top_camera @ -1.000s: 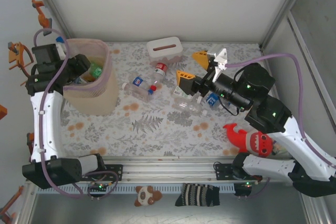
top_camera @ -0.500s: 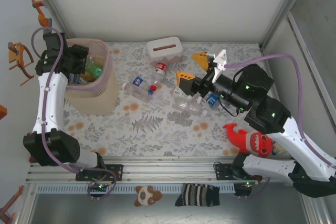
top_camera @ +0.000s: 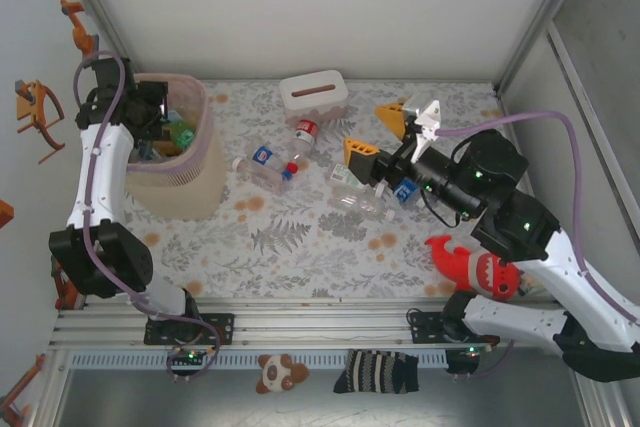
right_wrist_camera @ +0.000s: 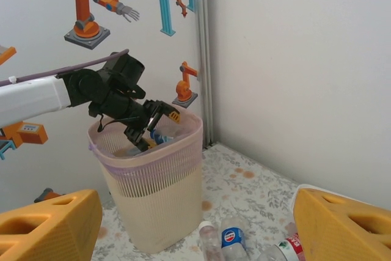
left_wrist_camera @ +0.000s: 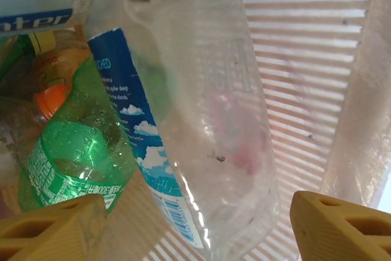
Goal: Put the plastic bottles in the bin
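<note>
1. The left hand (top_camera: 152, 119) is down in the mouth of the bin (top_camera: 190, 187), with its yellow fingers (left_wrist_camera: 52, 233) spread wide and nothing clamped between them.
2. Seen from the left wrist, a clear bottle with a blue cloud-print label (left_wrist_camera: 201, 120) lies inside the bin. It sits between those fingers, but a gap shows on each side, so it is free of any grip.
3. Also in the bin, a green bottle (left_wrist_camera: 79, 151) leans against the clear one. An orange-capped bottle (left_wrist_camera: 52, 99) is tucked behind it, and the bin's ribbed side is the backdrop.
4. The right hand (top_camera: 378, 134) hangs above the surface (top_camera: 300, 247), well to the right of the bin. Its fingers are wide apart and it is empty.
5. Some bottles are outside the bin. A blue-labelled bottle (top_camera: 262, 162) lies on the surface just right of it.
6. A red-labelled bottle (top_camera: 305, 133) lies a little further right of the bin, close to the blue-labelled one.
7. A crumpled clear bottle (top_camera: 358, 202) lies further right again, below the right hand.
8. The white tissue box (top_camera: 313, 95) sits right of the bin, towards the back wall.
9. The red plush shark (top_camera: 478, 267) lies far to the right of the bin, near the front edge and beside the right arm.
10. From the right wrist the bin stands upright, with the left hand dipped over its rim.
</note>
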Controlling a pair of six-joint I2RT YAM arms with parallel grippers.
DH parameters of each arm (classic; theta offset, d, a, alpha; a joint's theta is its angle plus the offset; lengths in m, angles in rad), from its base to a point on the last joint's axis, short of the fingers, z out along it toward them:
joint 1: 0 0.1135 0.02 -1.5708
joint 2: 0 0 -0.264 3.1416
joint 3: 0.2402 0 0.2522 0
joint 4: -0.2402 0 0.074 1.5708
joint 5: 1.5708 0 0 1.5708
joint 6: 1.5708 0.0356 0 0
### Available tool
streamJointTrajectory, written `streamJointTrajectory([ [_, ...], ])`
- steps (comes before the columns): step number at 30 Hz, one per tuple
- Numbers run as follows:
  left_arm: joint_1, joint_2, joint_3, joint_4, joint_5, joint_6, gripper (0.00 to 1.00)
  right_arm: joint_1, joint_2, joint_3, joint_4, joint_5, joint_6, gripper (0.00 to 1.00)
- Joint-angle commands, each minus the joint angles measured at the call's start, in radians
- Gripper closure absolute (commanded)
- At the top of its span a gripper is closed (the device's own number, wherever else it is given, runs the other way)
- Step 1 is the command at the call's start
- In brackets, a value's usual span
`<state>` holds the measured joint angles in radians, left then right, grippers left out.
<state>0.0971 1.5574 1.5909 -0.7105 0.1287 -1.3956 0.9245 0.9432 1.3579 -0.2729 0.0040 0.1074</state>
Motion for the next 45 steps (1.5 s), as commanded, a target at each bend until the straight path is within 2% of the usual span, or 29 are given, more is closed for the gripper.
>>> streamJointTrajectory([
  [1, 0.016, -0.037, 0.010, -0.004, 0.017, -0.026, 0.16, 0.000, -0.021, -0.008, 0.028, 0.028, 0.002, 0.19],
  [9, 0.042, -0.116, 0.038, -0.029, -0.024, 0.044, 0.14, 0.000, -0.027, -0.006, 0.027, 0.026, -0.001, 0.19],
  [12, 0.051, -0.119, 0.037, 0.023, 0.000, 0.084, 0.24, 0.000, -0.026, -0.006, 0.028, 0.025, -0.002, 0.19],
  [23, 0.060, 0.030, 0.124, 0.185, 0.185, 0.190, 0.44, 0.000, -0.022, -0.003, 0.027, 0.025, -0.006, 0.19],
  [27, 0.061, 0.082, 0.175, 0.172, 0.202, 0.244, 0.45, 0.000, -0.018, 0.000, 0.027, 0.025, -0.009, 0.19],
  [31, 0.061, 0.100, 0.121, 0.172, 0.228, 0.265, 0.45, 0.000, -0.011, 0.000, 0.026, 0.026, -0.009, 0.19],
  [38, 0.063, 0.030, -0.084, 0.243, 0.221, 0.282, 0.45, 0.001, -0.006, 0.007, 0.025, 0.016, -0.004, 0.19],
  [45, 0.070, -0.025, -0.092, 0.237, 0.214, 0.321, 0.44, 0.000, 0.002, 0.030, 0.016, -0.001, -0.002, 0.20],
])
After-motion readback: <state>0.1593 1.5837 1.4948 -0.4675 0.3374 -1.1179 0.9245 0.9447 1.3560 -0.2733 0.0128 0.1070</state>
